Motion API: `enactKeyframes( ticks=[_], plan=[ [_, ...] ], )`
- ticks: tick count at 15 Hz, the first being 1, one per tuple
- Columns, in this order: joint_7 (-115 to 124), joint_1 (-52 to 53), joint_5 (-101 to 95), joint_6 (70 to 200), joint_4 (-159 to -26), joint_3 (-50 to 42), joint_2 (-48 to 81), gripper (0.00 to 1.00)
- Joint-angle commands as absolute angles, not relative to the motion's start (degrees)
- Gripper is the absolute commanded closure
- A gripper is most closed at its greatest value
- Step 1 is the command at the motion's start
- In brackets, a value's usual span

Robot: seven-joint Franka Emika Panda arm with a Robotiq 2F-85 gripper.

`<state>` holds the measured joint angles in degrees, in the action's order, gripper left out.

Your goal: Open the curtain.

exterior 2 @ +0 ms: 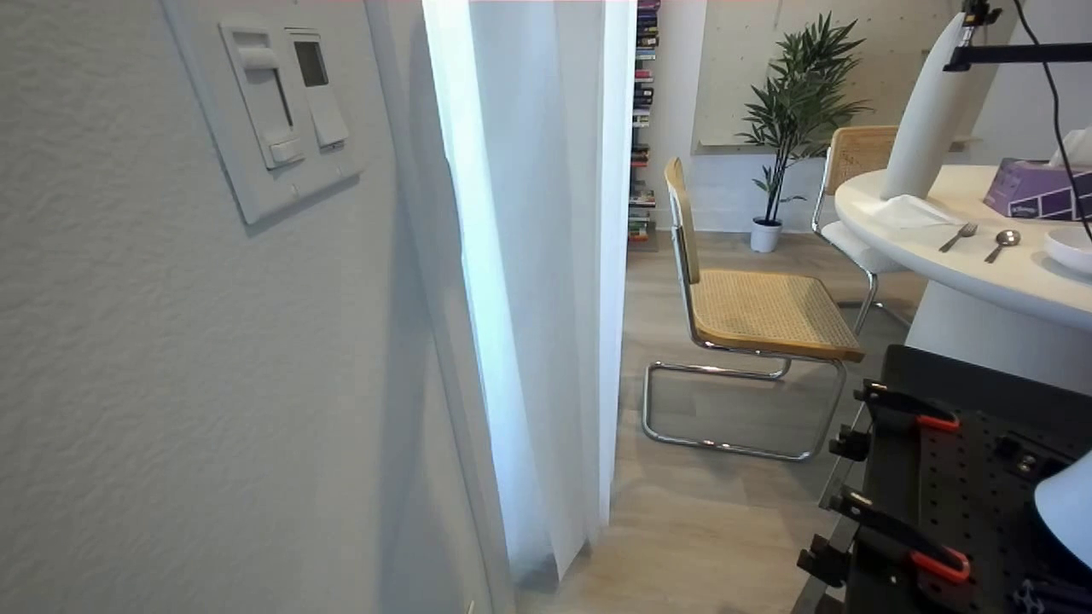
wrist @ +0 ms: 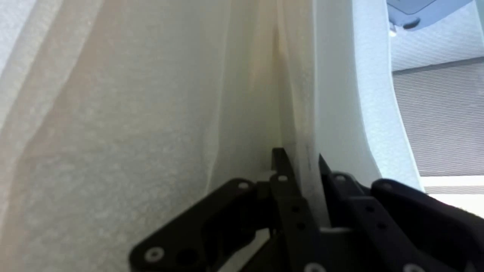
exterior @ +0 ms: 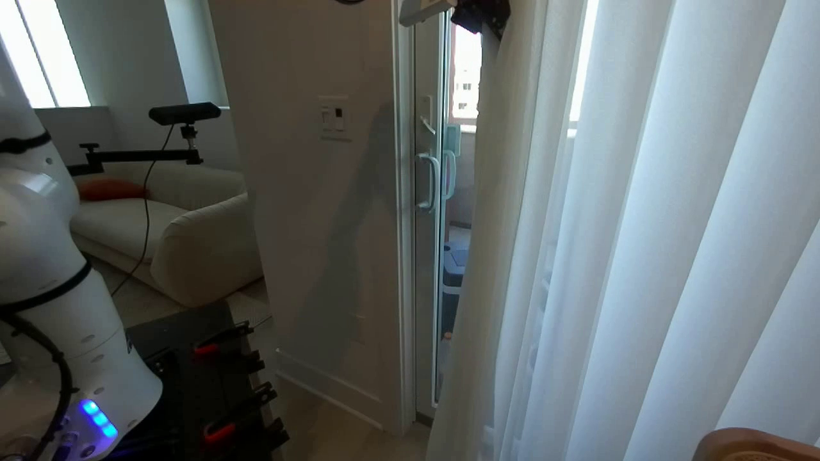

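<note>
Now the white curtain hangs in long folds, and the gripper has hold of it. In the wrist view its two black fingers are nearly together, with one thin fold of cloth pinched between them. More of the curtain spreads out on both sides of the jaws. In an exterior view the jaws are up at the top edge, where only a bit of them shows, and the curtain drops down below them and spreads wide to their right.

Below the jaws and a little to their left is a door with a pale handle. Farther left of the jaws, on the wall, is a light switch, also lower than they are. The white arm stands at the left edge of that view, well apart from the jaws, with small blue lights near its bottom. Past the arm is a pale sofa with a red pillow on it.

Also well apart from the jaws, an exterior view shows a chair, a green plant in a white pot and a round table. A fork and a spoon lie on the table, near a purple tissue box.
</note>
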<state>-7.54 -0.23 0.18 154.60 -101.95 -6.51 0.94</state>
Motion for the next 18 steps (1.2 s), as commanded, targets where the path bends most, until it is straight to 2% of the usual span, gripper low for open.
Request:
enactKeyframes(
  ticks=[1,6,18],
  plan=[
    [-4.25,-3.31,-1.36,146.14,-87.49,-6.97,11.0,0.96],
    [-3.92,-7.92,-3.59,134.03,-70.89,-9.93,20.82,0.96],
    [3.47,-16.72,-2.32,114.68,-34.62,-14.98,42.96,0.96]
  ],
)
